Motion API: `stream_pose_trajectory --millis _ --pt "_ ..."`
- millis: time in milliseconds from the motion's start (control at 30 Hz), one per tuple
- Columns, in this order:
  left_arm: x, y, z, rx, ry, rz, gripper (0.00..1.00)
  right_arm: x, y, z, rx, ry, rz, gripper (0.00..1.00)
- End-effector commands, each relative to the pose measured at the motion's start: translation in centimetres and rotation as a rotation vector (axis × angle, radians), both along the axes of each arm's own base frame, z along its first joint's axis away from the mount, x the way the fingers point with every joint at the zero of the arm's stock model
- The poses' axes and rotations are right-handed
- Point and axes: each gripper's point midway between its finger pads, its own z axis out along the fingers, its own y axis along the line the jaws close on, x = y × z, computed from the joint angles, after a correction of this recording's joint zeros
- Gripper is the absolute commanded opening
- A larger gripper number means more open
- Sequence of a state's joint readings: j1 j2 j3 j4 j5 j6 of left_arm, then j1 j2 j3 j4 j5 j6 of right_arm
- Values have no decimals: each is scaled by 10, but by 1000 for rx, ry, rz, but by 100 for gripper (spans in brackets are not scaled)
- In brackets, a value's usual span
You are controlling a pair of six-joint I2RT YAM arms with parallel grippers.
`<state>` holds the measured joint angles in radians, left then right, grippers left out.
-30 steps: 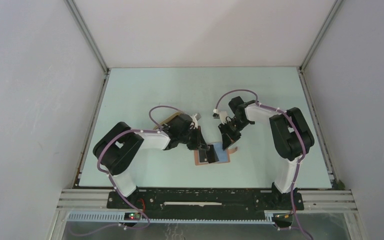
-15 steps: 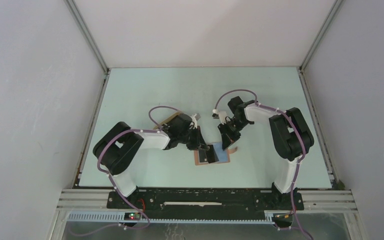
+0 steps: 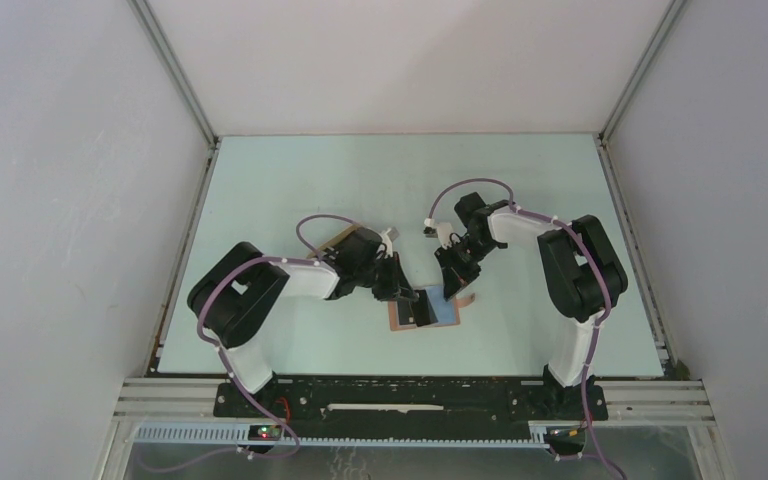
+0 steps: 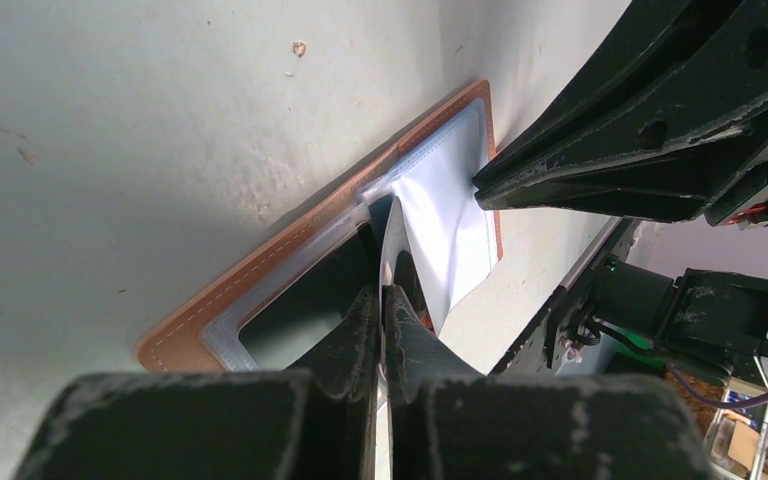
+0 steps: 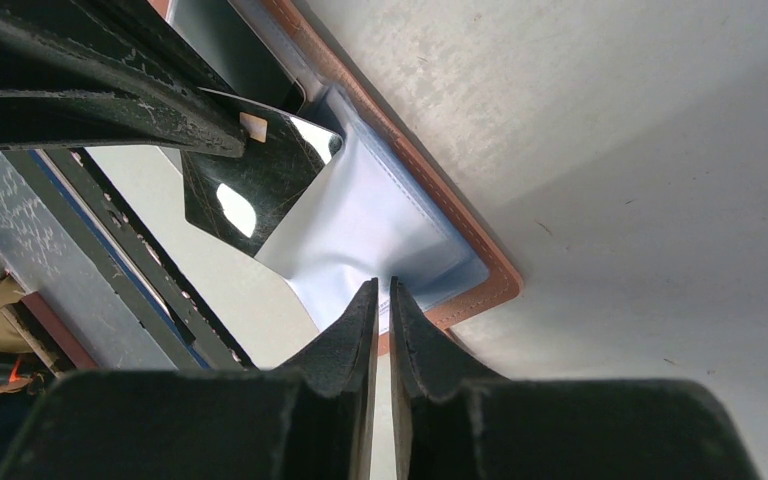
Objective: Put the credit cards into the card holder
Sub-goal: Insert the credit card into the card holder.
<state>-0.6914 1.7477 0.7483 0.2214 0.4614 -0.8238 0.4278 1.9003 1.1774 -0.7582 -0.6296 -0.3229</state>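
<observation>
Treat insertion as barely begun: your left fingers (image 4: 372, 306) clench a glossy black plastic card (image 5: 265, 175) at the mouth of the open reddish-brown leather card holder (image 4: 250, 268) on the counter (image 3: 310, 180), while your right fingers (image 5: 367, 306) pinch its pale-blue pocket (image 5: 370, 225).

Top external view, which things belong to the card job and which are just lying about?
Job: card holder, lying open; black card, its corner at the pale blue pocket.
Lying about: tan tray, mostly hidden by the left arm.
</observation>
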Motion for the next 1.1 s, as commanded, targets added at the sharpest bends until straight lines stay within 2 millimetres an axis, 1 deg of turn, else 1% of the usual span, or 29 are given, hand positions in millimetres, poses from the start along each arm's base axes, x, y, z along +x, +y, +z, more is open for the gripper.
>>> stream_pose_trajectory --millis 0,200,567,900,1067 --pt "-26 16 -29 77 105 -24 6 10 9 1 10 -35 6 16" --pt "-30 20 -32 66 115 -11 6 10 8 -1 4 -34 6 16" --pt "-31 16 -34 54 141 -28 7 11 9 0 4 -38 4 16" --pt "-37 23 -37 59 173 -8 7 12 8 -2 -3 -42 2 16" --pt "-37 24 -34 46 165 6 7 12 8 0 -3 -46 2 16"
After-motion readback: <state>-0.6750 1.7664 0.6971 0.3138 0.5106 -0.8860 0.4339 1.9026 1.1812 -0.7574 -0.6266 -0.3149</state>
